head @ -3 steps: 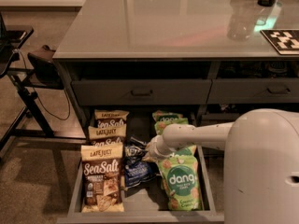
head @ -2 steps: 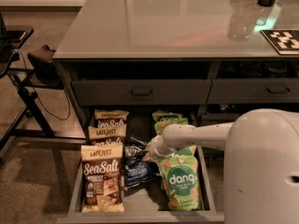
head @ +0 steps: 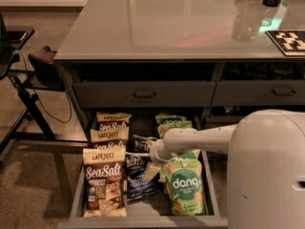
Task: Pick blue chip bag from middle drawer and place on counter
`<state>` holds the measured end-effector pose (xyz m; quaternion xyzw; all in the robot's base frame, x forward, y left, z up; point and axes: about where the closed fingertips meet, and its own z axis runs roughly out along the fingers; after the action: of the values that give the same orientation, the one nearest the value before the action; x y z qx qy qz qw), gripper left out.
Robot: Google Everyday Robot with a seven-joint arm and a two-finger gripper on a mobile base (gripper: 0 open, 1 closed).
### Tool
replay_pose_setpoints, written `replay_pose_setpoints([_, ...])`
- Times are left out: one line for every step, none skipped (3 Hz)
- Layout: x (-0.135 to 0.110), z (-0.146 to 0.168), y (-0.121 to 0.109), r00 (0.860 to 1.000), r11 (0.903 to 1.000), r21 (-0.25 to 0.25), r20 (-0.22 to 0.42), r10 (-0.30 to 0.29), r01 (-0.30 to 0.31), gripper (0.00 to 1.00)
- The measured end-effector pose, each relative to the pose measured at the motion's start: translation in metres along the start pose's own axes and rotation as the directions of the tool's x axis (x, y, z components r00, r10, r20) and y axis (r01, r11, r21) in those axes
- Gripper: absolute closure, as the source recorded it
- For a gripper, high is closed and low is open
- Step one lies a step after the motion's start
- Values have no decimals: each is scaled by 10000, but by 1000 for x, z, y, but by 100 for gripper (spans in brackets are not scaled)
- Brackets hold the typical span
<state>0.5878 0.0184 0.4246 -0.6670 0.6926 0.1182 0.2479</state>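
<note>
The middle drawer (head: 77,198) is pulled open below the counter (head: 162,27). A dark navy blue chip bag (head: 137,176) lies in its middle column, with another dark bag (head: 141,143) behind it. Tan Sea Salt bags (head: 104,181) fill the left column and green dang bags (head: 185,187) the right. My white arm reaches in from the right. My gripper (head: 148,165) hangs over the upper right part of the blue chip bag, between the two dark bags. Whether it touches the bag is hidden by the wrist.
My white body (head: 267,171) fills the lower right. Closed drawer fronts with dark handles (head: 144,95) sit above the open drawer. A clear bottle (head: 245,18) and a black-and-white marker tile (head: 288,41) stand on the counter's right side. A dark stand with cables (head: 26,87) is at the left.
</note>
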Motion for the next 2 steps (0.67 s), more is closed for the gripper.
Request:
replay_pose_setpoints([-20,-10,12,9998,9994,261,-42,-219,220,0])
replay_pose_setpoints([-35,-19,37,9991,9986,322,-139,-409,414,0])
